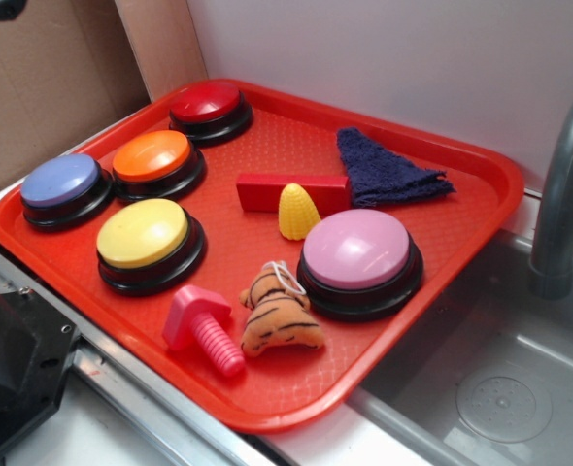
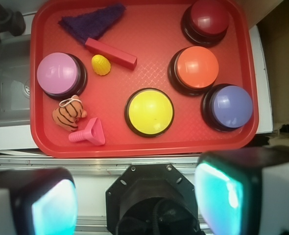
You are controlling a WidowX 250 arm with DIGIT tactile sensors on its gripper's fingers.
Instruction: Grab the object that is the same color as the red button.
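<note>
The red tray [image 1: 481, 184] bore no readable writing. The red button [image 1: 209, 105], a glossy dark dome, sat at its far corner. The red block [image 1: 267, 191], long and flat-sided, lay mid-tray touching the yellow corn [image 1: 298, 211]. The gripper [image 2: 137, 203] hung wide apart off the tray's near edge, empty.

Red tray [image 1: 481, 165] sits on counter [image 1: 316, 449] beside sink [image 1: 520, 388].

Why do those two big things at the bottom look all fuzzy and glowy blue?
In the wrist view, they are the end effector fingers, so near the lens they blur and catch cyan light. The red tray beyond is sharp. In the exterior view, the red button shows soft glare.
</note>
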